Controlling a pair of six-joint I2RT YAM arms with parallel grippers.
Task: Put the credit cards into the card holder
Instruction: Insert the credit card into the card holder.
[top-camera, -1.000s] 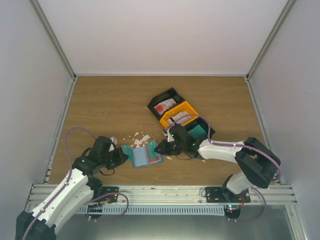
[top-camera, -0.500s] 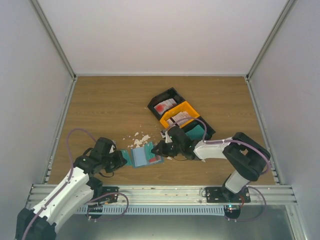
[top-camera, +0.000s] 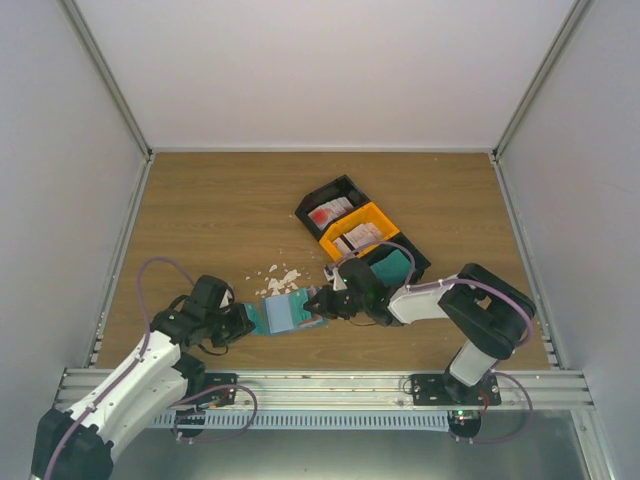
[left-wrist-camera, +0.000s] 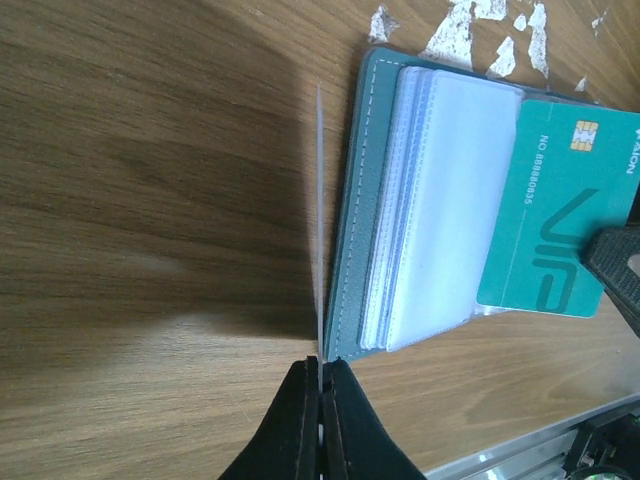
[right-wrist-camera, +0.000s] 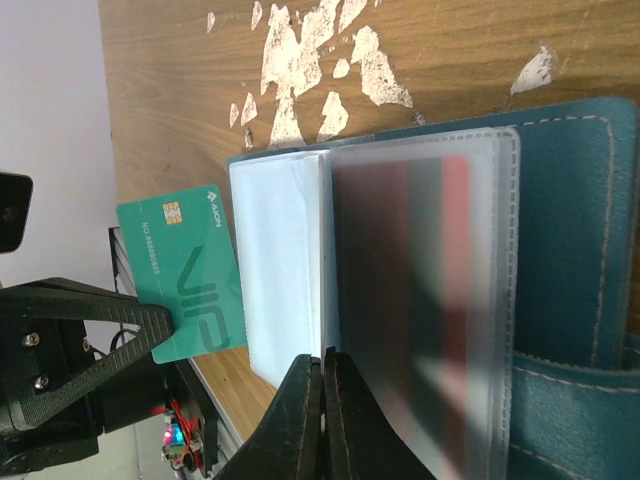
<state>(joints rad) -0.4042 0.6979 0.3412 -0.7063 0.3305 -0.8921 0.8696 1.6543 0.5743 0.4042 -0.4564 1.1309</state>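
— Where is the card holder (top-camera: 285, 312)?

— It lies open on the desk (top-camera: 220, 220), a little beyond the metal rail (top-camera: 320, 385), between the two end effectors. The left end effector (top-camera: 245, 322) is clenched just left of it. It pinches a teal card that stands on edge just beside the stitched cover. The right end effector (top-camera: 319, 304) is clenched too, its fingers pressed together on another teal card.

— Anything in the pockets?

— The teal cards at the holder are held in the end effectors. Through the frosted sleeve a card with a red band shows dimly, and the right wrist view gives that best. From above, the holder's contents are too small to read.

— And beyond it?

— White scraps (top-camera: 280, 276) lie just past its far edge. Farther off, to its right, three trays sit in a touching row. The nearer black tray (top-camera: 420, 262) has teal cards (top-camera: 393, 264), the orange tray (top-camera: 378, 212) has whitish cards (top-camera: 358, 235), and the farther black tray (top-camera: 340, 182) has a red-and-white card (top-camera: 325, 213).

— Room to move?

— Bare wood lies left of the holder and beyond the trays to the back wall. The rail bounds the near side.
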